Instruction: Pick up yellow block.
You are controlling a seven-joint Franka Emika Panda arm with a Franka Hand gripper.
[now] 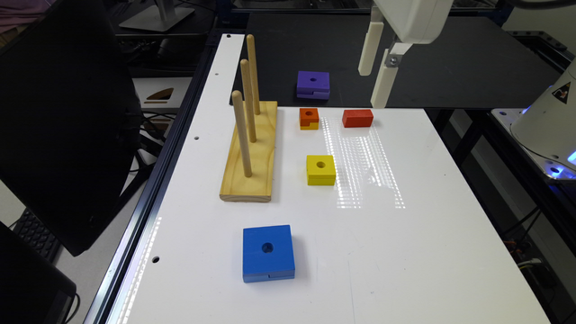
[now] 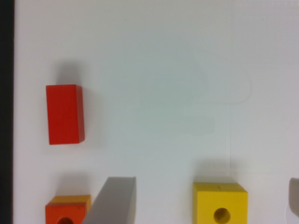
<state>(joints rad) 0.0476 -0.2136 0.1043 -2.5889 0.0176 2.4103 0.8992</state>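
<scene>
A blue block [image 1: 268,253] with a round centre hole lies nearest the exterior camera, flat on the white tabletop [image 1: 405,252]. Beyond it, near the tabletop's middle, the yellow block [image 1: 321,169] lies flat and alone, its centre hole facing up, just to the exterior view's right of a pale peg base [image 1: 249,157] with three upright pegs. Farther back are an orange block [image 1: 309,118], a red block [image 1: 357,118] and a purple block [image 1: 313,84]. The tool [image 1: 378,74] hangs high above the tabletop, nearer the yellow block than the red one, its two fingers spread and holding nothing. The yellow block looks like rigid, light painted wood; its smooth, flat opposite sides seem the safest grip.
</scene>
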